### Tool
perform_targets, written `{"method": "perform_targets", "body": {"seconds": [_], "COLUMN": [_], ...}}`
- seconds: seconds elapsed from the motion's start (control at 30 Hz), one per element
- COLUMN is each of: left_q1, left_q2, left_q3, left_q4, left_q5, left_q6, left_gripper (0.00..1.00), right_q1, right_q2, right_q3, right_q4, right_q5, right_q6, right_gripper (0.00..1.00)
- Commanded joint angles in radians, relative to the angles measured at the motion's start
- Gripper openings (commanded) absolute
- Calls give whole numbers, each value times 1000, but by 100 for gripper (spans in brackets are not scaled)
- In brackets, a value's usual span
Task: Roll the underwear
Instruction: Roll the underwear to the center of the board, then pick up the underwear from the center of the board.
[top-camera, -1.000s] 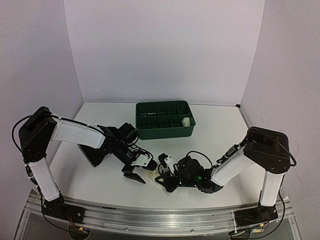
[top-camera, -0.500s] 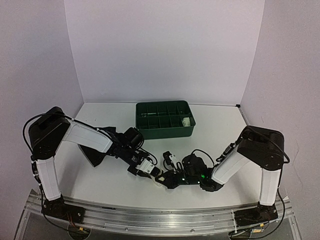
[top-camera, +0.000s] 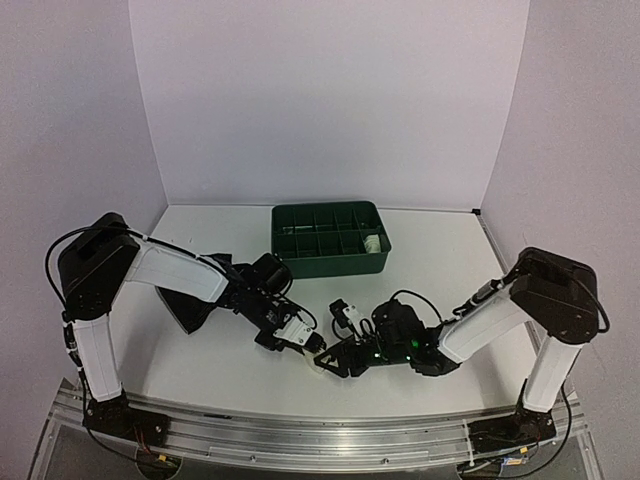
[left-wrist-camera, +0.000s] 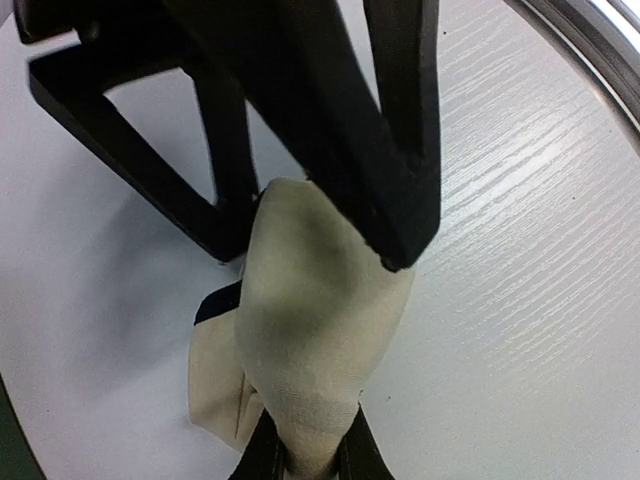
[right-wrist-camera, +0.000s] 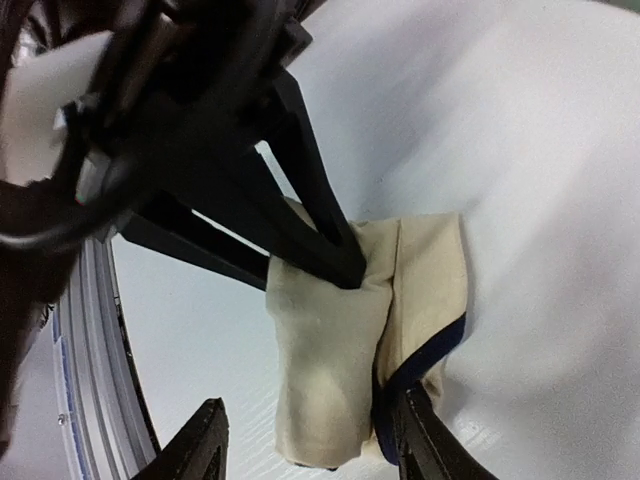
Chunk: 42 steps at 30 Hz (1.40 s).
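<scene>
The underwear (left-wrist-camera: 310, 330) is a small cream roll with a navy band, lying on the white table near its front edge. My left gripper (left-wrist-camera: 305, 455) is shut on one end of it, the cloth pinched between its black fingers. My right gripper (right-wrist-camera: 310, 440) stands open, one finger on each side of the roll's (right-wrist-camera: 330, 350) other end, its right finger against the navy band. In the top view the left gripper (top-camera: 308, 343) and the right gripper (top-camera: 335, 362) meet tip to tip over the underwear (top-camera: 316, 358), which is mostly hidden there.
A green compartment bin (top-camera: 330, 262) stands behind the grippers at mid-table, with a pale rolled item (top-camera: 372, 243) in one cell. A dark heap (top-camera: 190, 310) lies under the left arm. The metal rail (top-camera: 320, 420) runs along the table's front edge.
My left gripper has come right to the roll and closed on its end. My right gripper, shut on the roll before, has opened and drawn back slightly to the right.
</scene>
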Motion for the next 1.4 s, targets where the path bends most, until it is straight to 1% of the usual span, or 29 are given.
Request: {"method": "perform_targets", "body": {"seconds": [0.0, 0.13, 0.23, 0.33, 0.47, 0.57, 0.8, 0.93, 1.1, 1.23, 1.37], "left_q1": [-2, 6, 17, 36, 71, 79, 79, 82, 86, 87, 87], "left_q2": [35, 66, 67, 81, 115, 126, 143, 141, 143, 151, 156], "left_q3": [73, 118, 114, 127, 170, 172, 162, 164, 169, 182, 196], "left_q4": [-252, -365, -392, -414, -451, -452, -459, -466, -480, -490, -495], "left_q5": [1, 48, 83, 123, 185, 204, 230, 244, 262, 267, 274], "left_q6": [-116, -214, -279, -366, -478, -523, -567, -570, -559, -548, -544], "left_gripper": [0, 0, 0, 0, 0, 0, 0, 0, 0, 0, 0], "right_q1": [17, 60, 118, 172, 252, 310, 320, 311, 277, 242, 230], "right_q2": [-162, -260, -303, -324, -308, -255, -38, 40, 79, 110, 131], "right_q3": [1, -23, -29, -23, 29, 87, 298, 345, 364, 403, 417], "right_q4": [-193, -252, -301, -336, -417, -448, -454, -455, -480, -551, -602], "right_q5": [129, 281, 360, 408, 484, 528, 602, 594, 543, 486, 446], "right_q6": [-245, -431, -584, -700, -785, -842, -870, -868, -834, -812, -803], "right_gripper": [58, 59, 59, 59, 58, 58, 64, 66, 65, 64, 58]}}
